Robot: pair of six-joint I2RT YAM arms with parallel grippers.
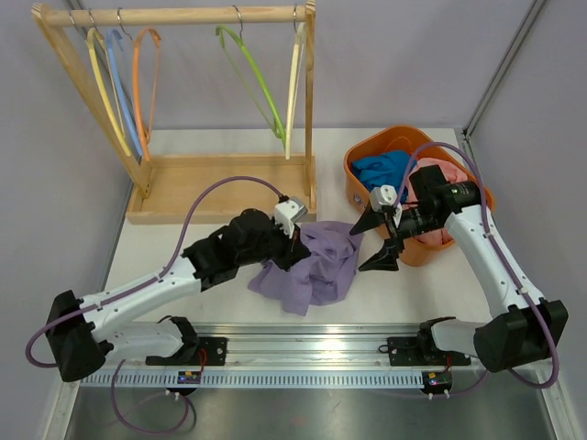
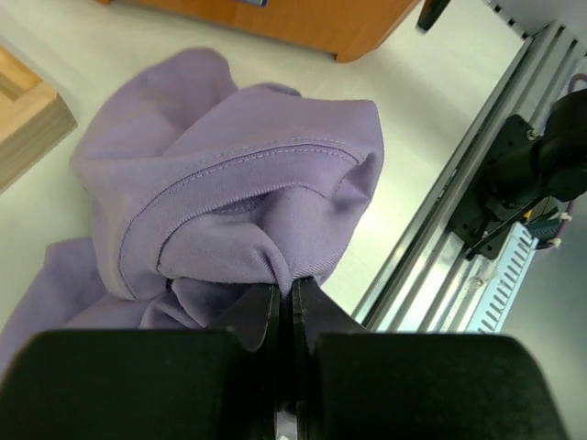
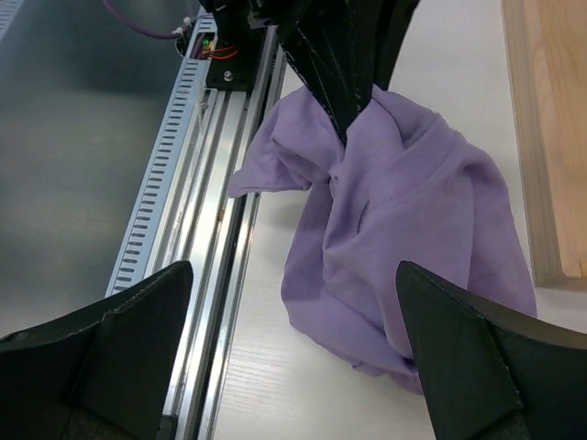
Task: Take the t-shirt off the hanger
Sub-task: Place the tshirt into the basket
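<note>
The purple t-shirt [image 1: 316, 264] hangs bunched from my left gripper over the table, off any hanger; it also shows in the left wrist view [image 2: 229, 183] and the right wrist view [image 3: 404, 220]. My left gripper [image 1: 295, 246] is shut on a fold of it [image 2: 284, 286]. My right gripper [image 1: 378, 240] is open and empty, just right of the shirt [image 3: 293, 357]. Several empty hangers hang on the wooden rack [image 1: 183, 18]: yellow [image 1: 103, 92], blue [image 1: 124, 92], orange [image 1: 142, 82], green [image 1: 252, 78] and cream [image 1: 293, 87].
An orange basket [image 1: 353, 179] with blue and pink clothes stands at the right, partly behind my right arm. The rack's wooden base [image 1: 220, 183] lies behind the shirt. The metal rail [image 1: 303, 353] runs along the near edge.
</note>
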